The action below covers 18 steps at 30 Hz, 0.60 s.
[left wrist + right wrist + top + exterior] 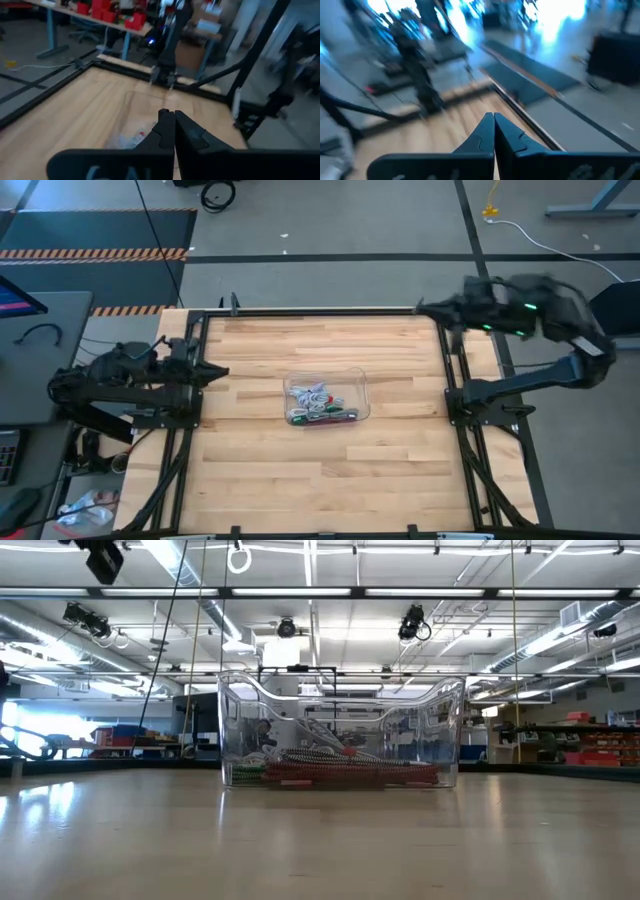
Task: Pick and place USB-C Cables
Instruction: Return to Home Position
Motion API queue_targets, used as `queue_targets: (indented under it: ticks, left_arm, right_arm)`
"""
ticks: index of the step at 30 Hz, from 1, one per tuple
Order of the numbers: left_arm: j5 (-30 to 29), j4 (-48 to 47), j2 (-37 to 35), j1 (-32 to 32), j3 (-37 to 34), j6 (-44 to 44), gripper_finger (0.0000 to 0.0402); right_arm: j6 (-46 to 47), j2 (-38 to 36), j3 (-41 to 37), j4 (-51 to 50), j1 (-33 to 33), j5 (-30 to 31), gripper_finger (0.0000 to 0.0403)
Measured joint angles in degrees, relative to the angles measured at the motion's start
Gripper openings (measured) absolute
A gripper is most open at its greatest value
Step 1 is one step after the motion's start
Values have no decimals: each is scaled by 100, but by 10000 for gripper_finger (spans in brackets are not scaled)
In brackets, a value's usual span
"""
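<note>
A clear plastic tray [360,380] stands in the middle of the table and holds the coiled USB-C cables [318,408], grey and white ones with a red-tied and a green bundle. Through the tray's wall [440,710] in the low view the cables [340,770] lie heaped on its floor. My left gripper [222,371] is shut and empty at the table's left edge, pointing toward the tray; its fingertips [173,114] meet in the left wrist view. My right gripper [420,306] is shut and empty above the table's far right corner; it [493,116] shows blurred.
A black frame [320,310] runs around the wooden table top [300,480]. Bare wood lies on every side of the tray. Left of the table stands a desk with a screen [20,295]. Beyond the far edge is floor with striped tape [90,253].
</note>
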Motion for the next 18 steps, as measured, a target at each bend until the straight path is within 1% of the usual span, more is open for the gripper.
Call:
queue_targets:
  ticks: [3, 6, 8, 11, 18]
  left_arm:
    - [80, 549, -561, -38, -687, -197, 3]
    - [87, 883, -1084, -49, -1230, -380, 2]
    - [106, 1048, -1414, -47, -1497, -425, 2]
    - [124, 1111, -1825, -47, -1715, -449, 1]
    - [169, 946, -1830, -44, -1841, -412, 1]
  right_arm:
    - [76, -787, -833, 727, 398, 28, 0]
    - [103, -1472, -1875, 1564, 651, 42, 0]
    - [155, -1899, -2589, 2136, 761, 137, 0]
    - [402, -2490, -3646, 2932, 867, 225, 0]
    - [805, -3483, -5977, 5264, 1054, 254, 0]
